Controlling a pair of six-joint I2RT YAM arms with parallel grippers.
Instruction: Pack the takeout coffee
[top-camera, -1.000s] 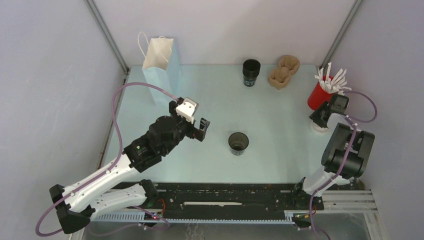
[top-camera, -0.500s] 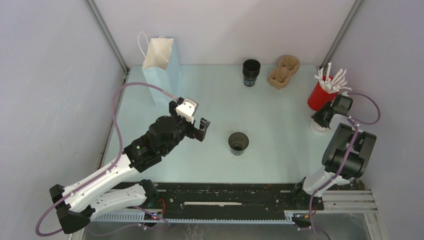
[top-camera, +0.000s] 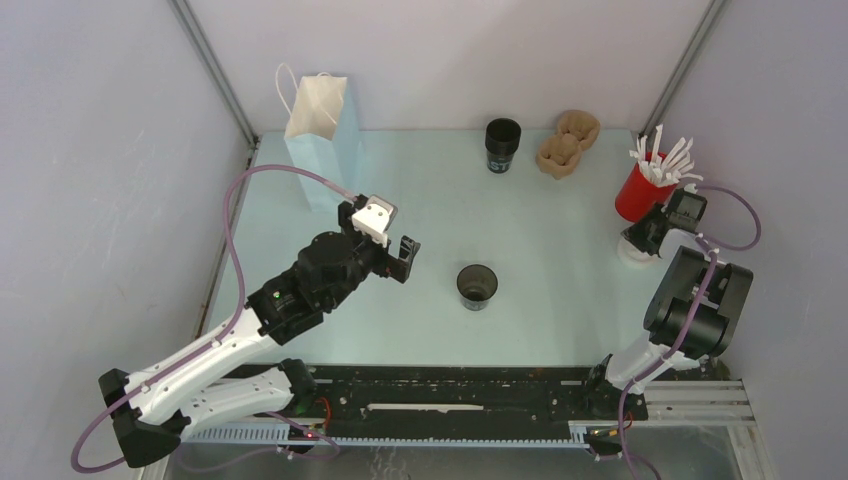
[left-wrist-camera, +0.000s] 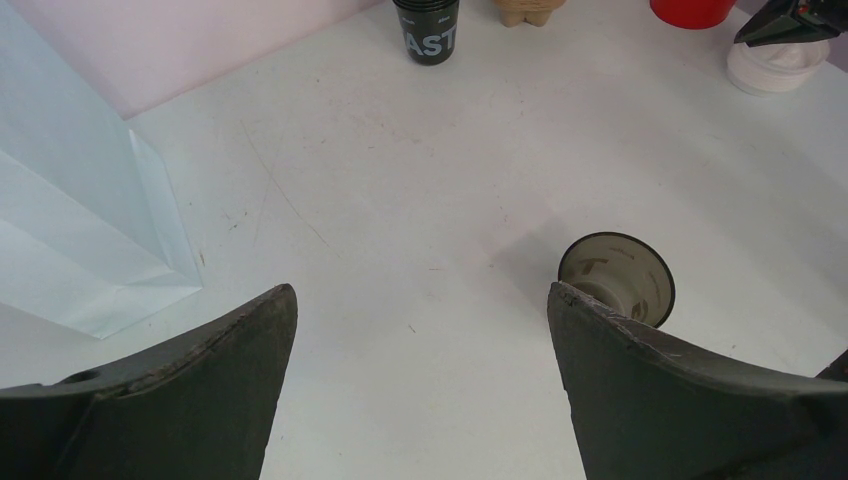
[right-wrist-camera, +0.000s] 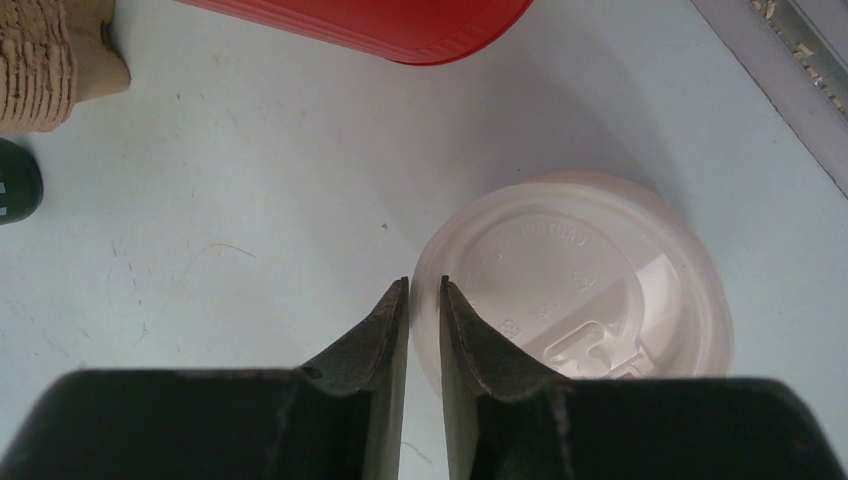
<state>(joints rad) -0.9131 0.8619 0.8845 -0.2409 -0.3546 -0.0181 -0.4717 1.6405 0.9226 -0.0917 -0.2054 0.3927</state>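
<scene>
No black cup with a white lid on it is in view. A white domed lid (right-wrist-camera: 580, 280) lies flat on the table at the far right (top-camera: 632, 252). My right gripper (right-wrist-camera: 422, 282) has its nearly closed fingers at the lid's left rim; it sits low over the lid in the top view (top-camera: 642, 238). A lidless black cup (top-camera: 477, 286) stands upright mid-table and shows in the left wrist view (left-wrist-camera: 618, 280). My left gripper (top-camera: 405, 258) is open and empty, hovering left of that cup (left-wrist-camera: 420, 290).
A second black cup (top-camera: 503, 145) stands at the back. Brown cardboard holders (top-camera: 567, 143) lie beside it. A red cup (top-camera: 638, 190) of white sticks (top-camera: 665, 158) stands just behind the lid. A pale blue paper bag (top-camera: 322, 130) stands upright at the back left.
My right gripper has shifted slightly right and settled onto the lid's rim. The left arm and the cups have not moved.
</scene>
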